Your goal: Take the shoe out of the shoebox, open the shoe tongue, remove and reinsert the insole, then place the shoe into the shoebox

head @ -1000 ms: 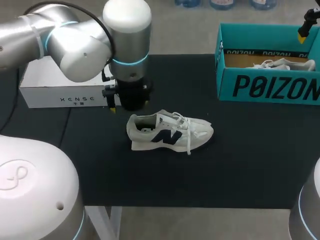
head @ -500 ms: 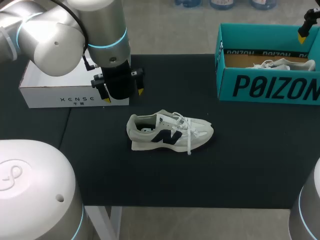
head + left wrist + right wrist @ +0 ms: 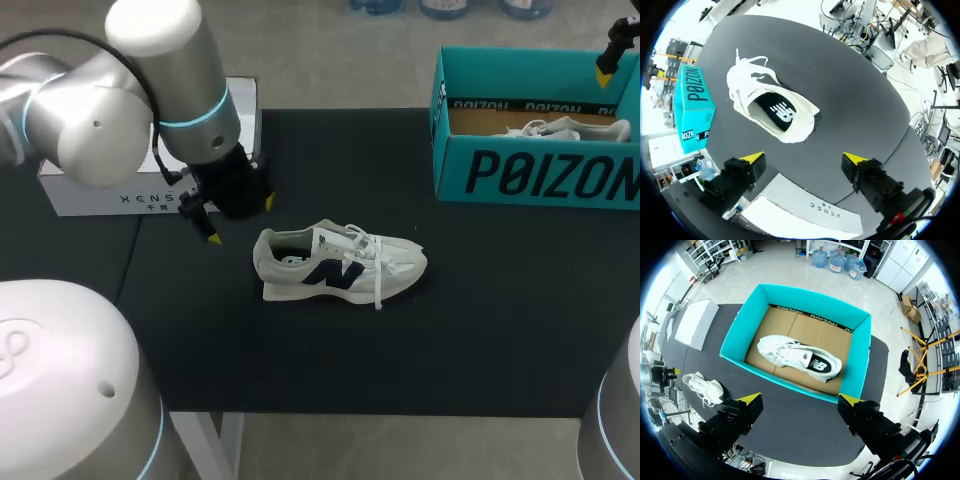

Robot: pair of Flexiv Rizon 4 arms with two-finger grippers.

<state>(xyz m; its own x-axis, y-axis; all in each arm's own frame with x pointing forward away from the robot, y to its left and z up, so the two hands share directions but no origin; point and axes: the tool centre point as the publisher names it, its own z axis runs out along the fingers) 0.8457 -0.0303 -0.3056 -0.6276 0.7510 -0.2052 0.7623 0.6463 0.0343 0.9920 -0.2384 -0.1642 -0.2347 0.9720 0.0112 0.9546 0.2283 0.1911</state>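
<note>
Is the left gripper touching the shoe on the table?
Apart. The left wrist view shows bare table between the shoe and the left gripper, its jaws open.

Black table (image 3: 480,330): shoe (image 3: 340,262), shoebox (image 3: 540,170), white box (image 3: 100,200).

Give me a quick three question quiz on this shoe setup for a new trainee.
1. True or false: the left gripper is shut on the shoe outside the shoebox.
2. How many shoes lie inside the shoebox? A none, B one, C two.
3. Fill in: the open right gripper hovers above the ____.
Key: 1 false; 2 B, the boxed shoe; 3 shoebox.
</note>
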